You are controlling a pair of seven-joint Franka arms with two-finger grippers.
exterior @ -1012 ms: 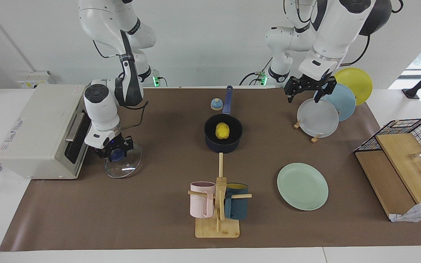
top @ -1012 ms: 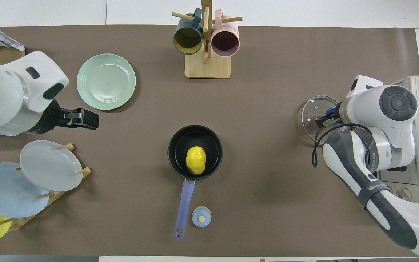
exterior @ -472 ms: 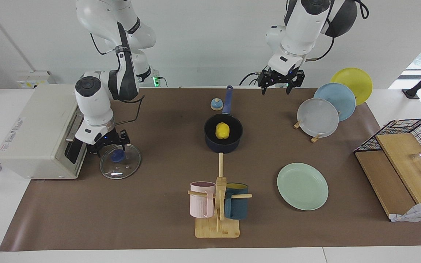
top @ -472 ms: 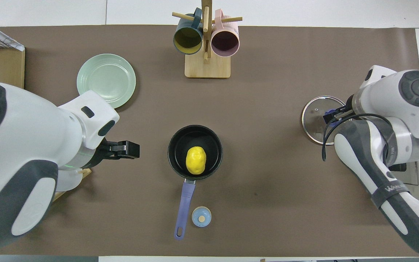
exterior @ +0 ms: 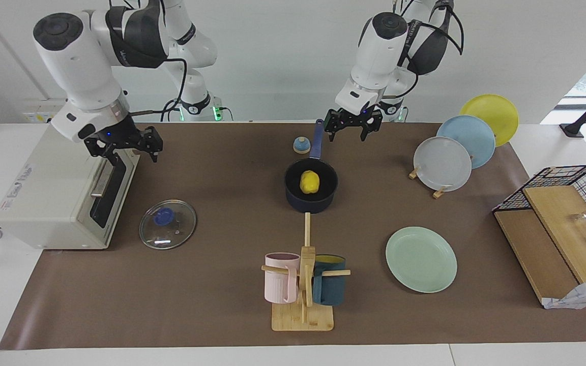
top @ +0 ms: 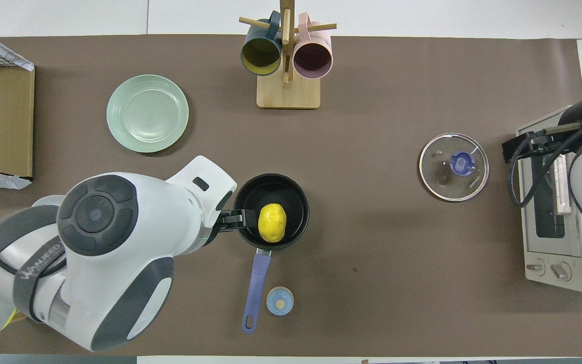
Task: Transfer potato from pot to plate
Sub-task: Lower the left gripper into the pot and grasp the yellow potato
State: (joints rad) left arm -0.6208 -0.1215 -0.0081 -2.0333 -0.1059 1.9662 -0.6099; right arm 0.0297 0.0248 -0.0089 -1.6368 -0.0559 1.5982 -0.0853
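The yellow potato [exterior: 310, 182] [top: 272, 222] lies inside the dark blue pot [exterior: 293, 197] [top: 293, 194] in the middle of the table, and the pot's long handle points toward the robots. My left gripper [exterior: 349, 131] [top: 235, 221] hangs open and empty in the air over the pot's left side, close to the rim. The mint-green plate [exterior: 421, 259] [top: 147, 113] lies bare, farther from the robots than the pot and toward the left arm's end. My right gripper [exterior: 129, 148] [top: 513, 149] is open and empty, raised over the toaster oven's front.
A glass lid [exterior: 167, 224] [top: 453, 167] lies flat beside the toaster oven [exterior: 49, 188] [top: 559, 202]. A mug rack [exterior: 303, 284] [top: 287, 91] stands farther out than the pot. A small blue bell [exterior: 301, 145] sits by the handle. A plate rack [exterior: 443, 163] and wire basket [exterior: 573, 178] are at the left arm's end.
The right gripper opened off the glass lid's knob and rose over the toaster oven. The left arm swung from above the plate rack to above the pot's left rim.
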